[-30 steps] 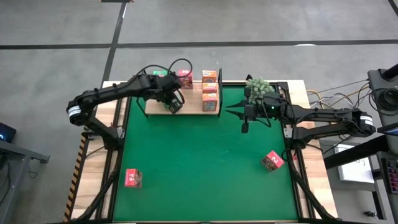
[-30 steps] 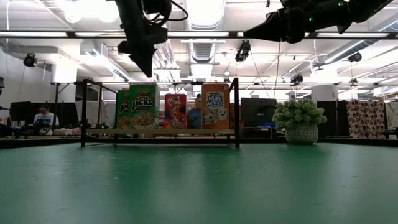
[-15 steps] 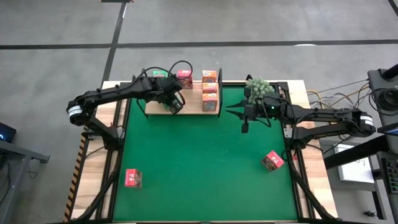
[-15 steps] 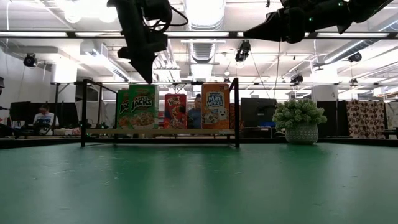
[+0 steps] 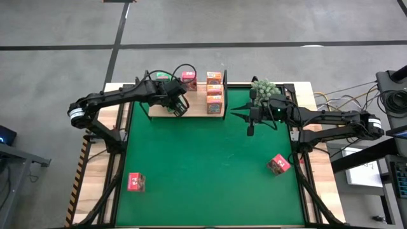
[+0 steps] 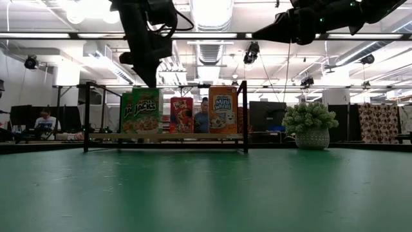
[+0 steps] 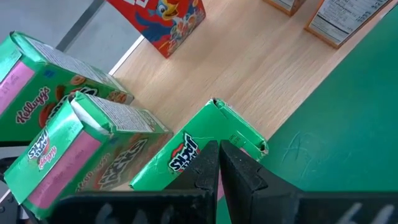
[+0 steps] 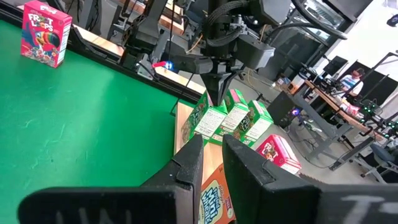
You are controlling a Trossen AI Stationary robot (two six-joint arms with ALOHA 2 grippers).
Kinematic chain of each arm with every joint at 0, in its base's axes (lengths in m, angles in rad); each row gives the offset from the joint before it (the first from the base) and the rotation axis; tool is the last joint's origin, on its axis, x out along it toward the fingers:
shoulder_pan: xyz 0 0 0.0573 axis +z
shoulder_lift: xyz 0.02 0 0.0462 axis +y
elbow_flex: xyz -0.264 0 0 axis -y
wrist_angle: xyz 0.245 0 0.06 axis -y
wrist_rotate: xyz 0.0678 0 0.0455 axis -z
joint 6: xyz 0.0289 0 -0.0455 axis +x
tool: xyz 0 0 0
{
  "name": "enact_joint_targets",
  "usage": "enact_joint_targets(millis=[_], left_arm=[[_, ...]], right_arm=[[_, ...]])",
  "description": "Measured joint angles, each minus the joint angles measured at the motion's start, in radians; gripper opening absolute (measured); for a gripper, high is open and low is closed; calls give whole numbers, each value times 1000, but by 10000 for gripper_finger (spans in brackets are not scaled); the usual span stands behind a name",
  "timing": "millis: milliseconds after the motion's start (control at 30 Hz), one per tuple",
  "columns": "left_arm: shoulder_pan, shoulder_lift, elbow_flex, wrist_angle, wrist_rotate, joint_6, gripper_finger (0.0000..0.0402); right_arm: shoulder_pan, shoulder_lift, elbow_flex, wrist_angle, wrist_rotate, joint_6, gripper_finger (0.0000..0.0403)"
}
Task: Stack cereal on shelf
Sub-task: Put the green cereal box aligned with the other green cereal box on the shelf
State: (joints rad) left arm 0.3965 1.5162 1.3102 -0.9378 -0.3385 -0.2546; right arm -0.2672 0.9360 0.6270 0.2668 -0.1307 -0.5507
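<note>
high view: left gripper (image 5: 179, 108) hung over the shelf (image 5: 197, 112), right gripper (image 5: 238, 114) beside it, nearer the right-hand pink box (image 5: 278, 165). left wrist view: fingers closed, empty, directly above the front green box (image 7: 205, 149).

- Green table mat (image 5: 210, 165) across a wooden table (image 5: 310, 95).
- On the mat: wooden shelf (image 5: 191, 109) at the far edge, potted plant (image 5: 264, 89) just beside it, two pink-red cereal boxes (image 5: 136, 182) (image 5: 278, 165) standing well apart.
- On the shelf: green boxes (image 7: 118, 149), a pink-red box (image 6: 181, 115), orange boxes (image 5: 215, 92), all upright.
</note>
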Motion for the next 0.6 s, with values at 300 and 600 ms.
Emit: enact_joint_targets(millis=[300,600], left_arm=[[0,-2,1,-45,0,-28,0],[0,-7,1,-85,-1,-48,0]], right_arm=[[0,0,0,0,0,0,52],[0,0,0,0,0,0,52]])
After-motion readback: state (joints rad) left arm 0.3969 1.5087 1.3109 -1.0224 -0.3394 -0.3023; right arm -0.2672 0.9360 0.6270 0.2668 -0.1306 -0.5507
